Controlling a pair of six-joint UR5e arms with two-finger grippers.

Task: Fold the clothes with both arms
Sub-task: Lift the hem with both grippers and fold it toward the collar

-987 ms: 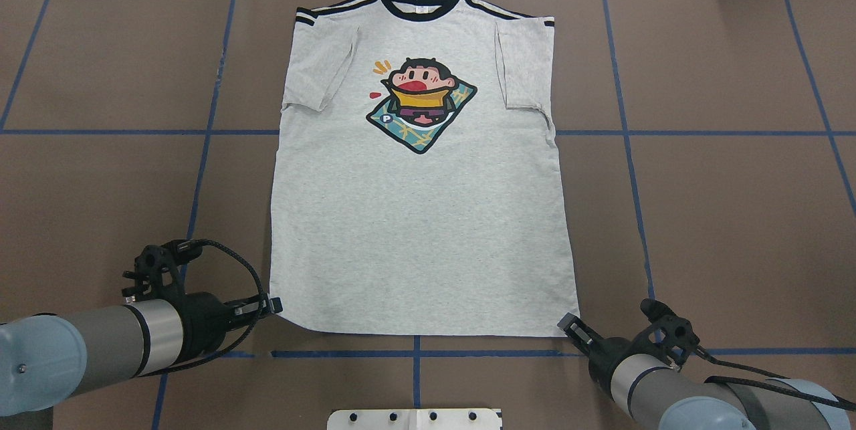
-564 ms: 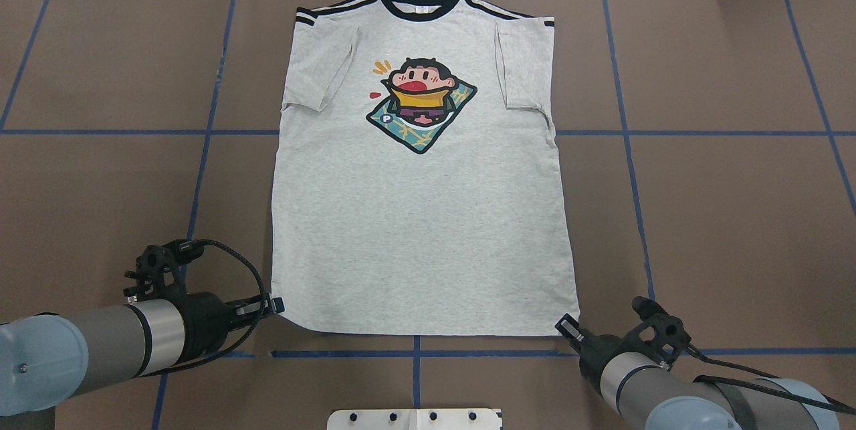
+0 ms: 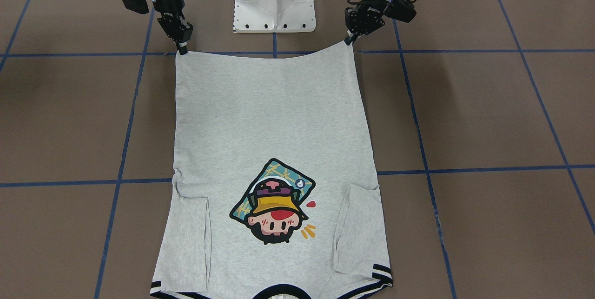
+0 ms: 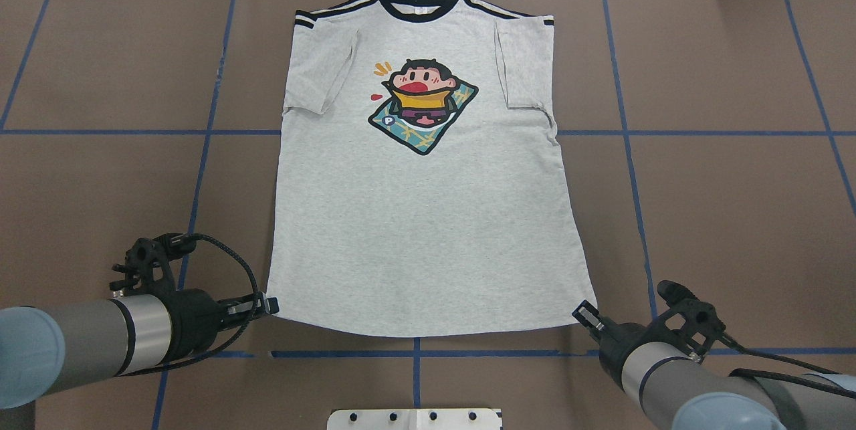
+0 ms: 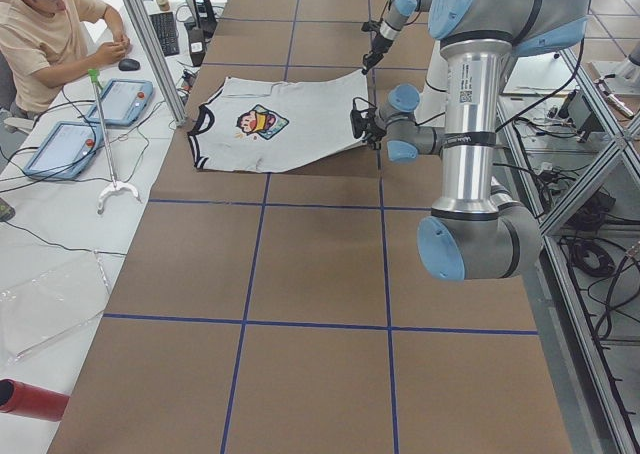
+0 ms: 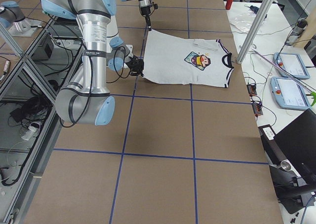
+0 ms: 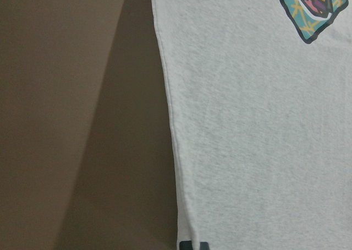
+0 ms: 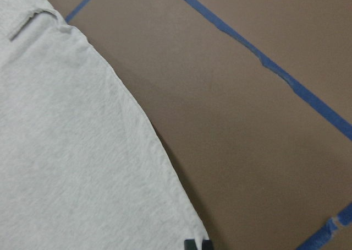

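1 grey t-shirt | print up, sleeves folded in | left fingers, right fingers each clamp a hem corner

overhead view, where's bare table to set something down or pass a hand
Bare brown table runs wide on both sides of the T-shirt, out to the view's edges. Crowded: the near edge, where the left hand and right hand grip the hem corners, with the white base plate between them.
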